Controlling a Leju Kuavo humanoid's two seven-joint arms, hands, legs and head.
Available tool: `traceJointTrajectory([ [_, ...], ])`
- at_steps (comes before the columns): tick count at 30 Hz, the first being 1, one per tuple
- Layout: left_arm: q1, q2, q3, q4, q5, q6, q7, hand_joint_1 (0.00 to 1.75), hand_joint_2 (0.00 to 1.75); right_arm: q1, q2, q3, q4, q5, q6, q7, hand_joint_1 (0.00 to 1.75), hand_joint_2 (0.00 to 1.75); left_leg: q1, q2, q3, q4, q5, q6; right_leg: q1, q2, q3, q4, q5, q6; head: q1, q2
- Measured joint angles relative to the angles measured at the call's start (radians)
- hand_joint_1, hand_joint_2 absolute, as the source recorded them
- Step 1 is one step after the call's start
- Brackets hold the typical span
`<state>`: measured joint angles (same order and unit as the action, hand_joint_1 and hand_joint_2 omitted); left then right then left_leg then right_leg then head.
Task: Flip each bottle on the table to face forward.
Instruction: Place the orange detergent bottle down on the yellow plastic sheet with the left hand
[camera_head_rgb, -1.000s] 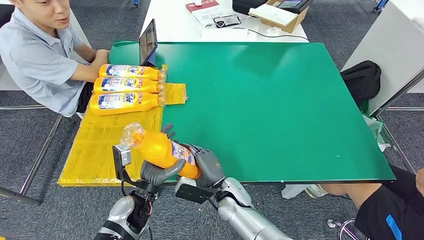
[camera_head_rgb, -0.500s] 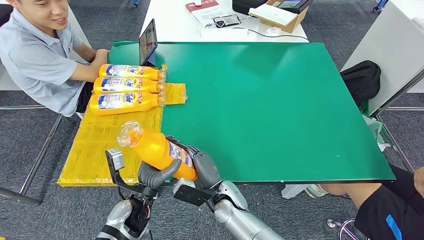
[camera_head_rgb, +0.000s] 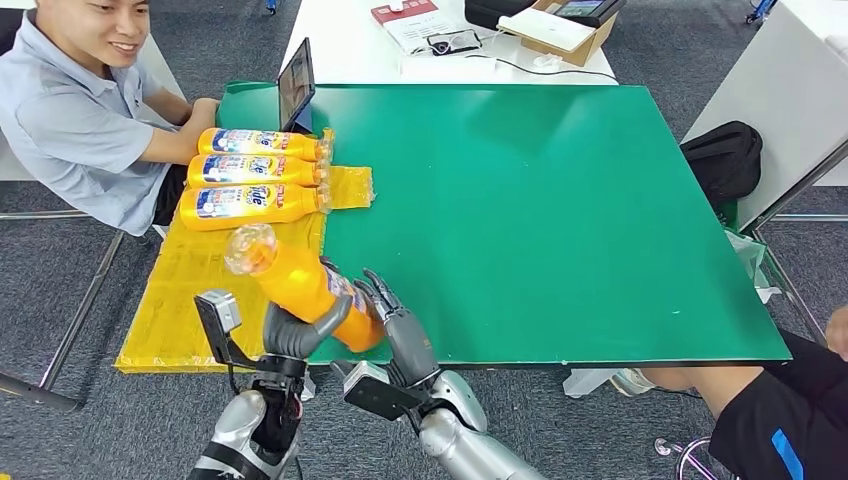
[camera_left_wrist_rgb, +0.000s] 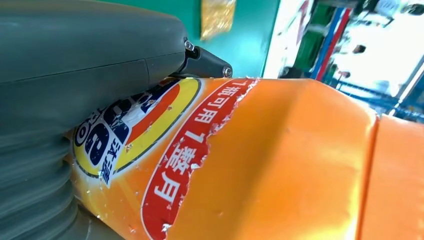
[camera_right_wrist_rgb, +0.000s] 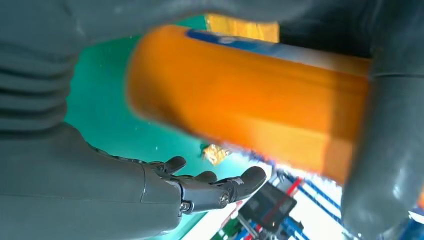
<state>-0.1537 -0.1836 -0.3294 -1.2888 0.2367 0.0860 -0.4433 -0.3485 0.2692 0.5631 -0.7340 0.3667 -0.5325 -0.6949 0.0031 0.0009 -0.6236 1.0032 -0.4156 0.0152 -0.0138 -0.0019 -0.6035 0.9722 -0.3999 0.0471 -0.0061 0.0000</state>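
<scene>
My left hand (camera_head_rgb: 300, 336) grips an orange bottle (camera_head_rgb: 292, 283) around its body, well above the near left part of the green table (camera_head_rgb: 560, 210). The bottle tilts with its clear cap up and to the left. In the left wrist view its torn label (camera_left_wrist_rgb: 165, 150) lies against my left hand (camera_left_wrist_rgb: 75, 75). My right hand (camera_head_rgb: 396, 326) is beside the bottle's base with its fingers (camera_right_wrist_rgb: 215, 187) straightened and apart from the bottle (camera_right_wrist_rgb: 250, 100). Three more orange bottles (camera_head_rgb: 255, 171) lie side by side on the yellow sheet (camera_head_rgb: 195, 290), labels up.
A person (camera_head_rgb: 80, 110) sits at the table's left, arm beside the lying bottles. A dark tablet (camera_head_rgb: 296, 85) stands at the far left corner. A black bag (camera_head_rgb: 725, 160) lies off the right edge. A white table (camera_head_rgb: 440, 40) with items stands behind.
My left hand has carried the bottle left and tipped its cap higher. My right hand has let go of the base and spread its fingers.
</scene>
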Motion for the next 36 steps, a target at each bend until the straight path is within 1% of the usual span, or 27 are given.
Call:
traceJointTrajectory([
  [5, -0.017, 0.002, 0.012, 0.003, -0.026, 0.03, -0.006, 1.75, 1.75, 0.015, -0.001, 0.0, -0.023, -0.005, -0.016, -0.003, 0.0, 0.0, 0.0, 0.0, 0.0, 0.0, 0.0, 0.0, 0.0, 0.0, 0.0, 0.0, 0.0, 0.0, 0.0, 0.0],
  [6, -0.02, 0.002, 0.013, 0.005, -0.044, 0.049, -0.006, 1.75, 1.75, 0.019, -0.002, 0.0, -0.031, -0.009, -0.028, -0.003, 0.0, 0.0, 0.0, 0.0, 0.0, 0.0, 0.0, 0.0, 0.0, 0.0, 0.0, 0.0, 0.0, 0.0, 0.0, 0.0],
  [8, -0.032, 0.008, 0.015, 0.016, -0.121, 0.121, -0.01, 1.75, 1.75, 0.031, -0.007, 0.0, -0.059, -0.027, -0.073, -0.004, 0.0, 0.0, 0.0, 0.0, 0.0, 0.0, 0.0, 0.0, 0.0, 0.0, 0.0, 0.0, 0.0, 0.0, 0.0, 0.0],
  [11, -0.075, 0.028, 0.032, 0.063, -0.33, 0.29, -0.024, 1.75, 1.75, 0.055, -0.023, -0.002, -0.13, -0.033, -0.144, -0.004, 0.0, 0.0, 0.0, 0.0, 0.0, 0.0, 0.0, 0.0, 0.0, 0.0, 0.0, 0.0, 0.0, 0.0, 0.0, 0.0],
  [14, -0.15, 0.058, 0.051, 0.153, -0.627, 0.466, -0.014, 1.75, 1.75, 0.078, -0.034, -0.023, -0.206, -0.005, -0.161, -0.004, 0.0, 0.0, 0.0, 0.0, 0.0, 0.0, 0.001, 0.0, 0.0, 0.0, 0.0, 0.0, 0.0, 0.0, 0.0, 0.0],
  [16, -0.214, 0.079, 0.056, 0.238, -0.845, 0.542, 0.023, 1.75, 1.75, 0.085, -0.039, -0.038, -0.243, -0.009, -0.161, -0.004, 0.0, 0.0, 0.0, -0.001, 0.0, 0.0, 0.001, 0.0, 0.0, -0.001, 0.0, 0.001, 0.0, 0.0, 0.0, 0.0],
  [18, -0.276, 0.096, 0.056, 0.327, -1.006, 0.576, 0.064, 1.75, 1.75, 0.086, -0.044, -0.047, -0.265, -0.026, -0.159, -0.004, 0.0, 0.0, 0.0, -0.001, 0.0, 0.0, 0.001, 0.0, 0.0, 0.0, 0.0, 0.001, 0.001, 0.0, 0.0, 0.0],
  [21, -0.358, 0.112, 0.055, 0.458, -1.111, 0.57, 0.11, 1.75, 1.75, 0.087, -0.05, -0.053, -0.28, -0.05, -0.14, -0.004, 0.0, 0.0, 0.0, 0.0, 0.0, 0.0, 0.002, 0.0, 0.0, 0.0, 0.0, 0.001, 0.001, 0.0, 0.0, 0.0],
  [25, -0.45, 0.123, 0.062, 0.61, -1.121, 0.528, 0.138, 1.75, 1.75, 0.092, -0.052, -0.053, -0.282, -0.068, -0.116, -0.004, 0.0, 0.0, 0.0, 0.0, 0.0, 0.0, 0.002, 0.0, 0.0, 0.0, 0.0, 0.001, 0.001, 0.0, 0.0, 0.0],
  [27, -0.486, 0.127, 0.064, 0.667, -1.146, 0.523, 0.162, 1.75, 1.75, 0.095, -0.053, -0.053, -0.282, -0.074, -0.111, -0.004, 0.0, 0.0, 0.0, 0.0, 0.0, 0.0, 0.002, 0.0, 0.0, 0.0, 0.0, 0.001, 0.001, 0.0, 0.0, 0.0],
  [31, -0.542, 0.135, 0.053, 0.761, -1.265, 0.507, 0.258, 1.75, 1.75, 0.097, -0.056, -0.053, -0.282, -0.081, -0.096, -0.004, 0.0, 0.0, 0.0, 0.0, -0.001, 0.0, 0.001, 0.0, 0.0, 0.0, -0.001, 0.001, 0.001, 0.0, 0.0, 0.0],
  [34, -0.575, 0.146, 0.023, 0.827, -1.36, 0.432, 0.327, 1.74, 1.75, 0.097, -0.059, -0.053, -0.282, -0.093, -0.084, -0.004, 0.0, 0.0, 0.0, 0.0, -0.001, 0.0, 0.001, 0.0, 0.0, 0.0, -0.001, 0.001, 0.001, 0.0, 0.0, 0.0],
  [35, -0.584, 0.15, 0.012, 0.847, -1.385, 0.397, 0.345, 1.7, 1.75, 0.097, -0.06, -0.053, -0.282, -0.097, -0.08, -0.004, 0.0, 0.0, 0.0, 0.0, -0.001, 0.0, 0.001, 0.0, 0.0, 0.0, -0.001, 0.001, 0.001, 0.0, 0.0, 0.0],
  [36, -0.589, 0.153, 0.001, 0.864, -1.403, 0.365, 0.358, 1.62, 1.75, 0.097, -0.061, -0.053, -0.282, -0.102, -0.075, -0.004, 0.0, 0.0, 0.0, 0.0, -0.001, 0.0, 0.001, 0.0, 0.0, 0.0, -0.001, 0.001, 0.001, 0.0, 0.0, 0.0],
])
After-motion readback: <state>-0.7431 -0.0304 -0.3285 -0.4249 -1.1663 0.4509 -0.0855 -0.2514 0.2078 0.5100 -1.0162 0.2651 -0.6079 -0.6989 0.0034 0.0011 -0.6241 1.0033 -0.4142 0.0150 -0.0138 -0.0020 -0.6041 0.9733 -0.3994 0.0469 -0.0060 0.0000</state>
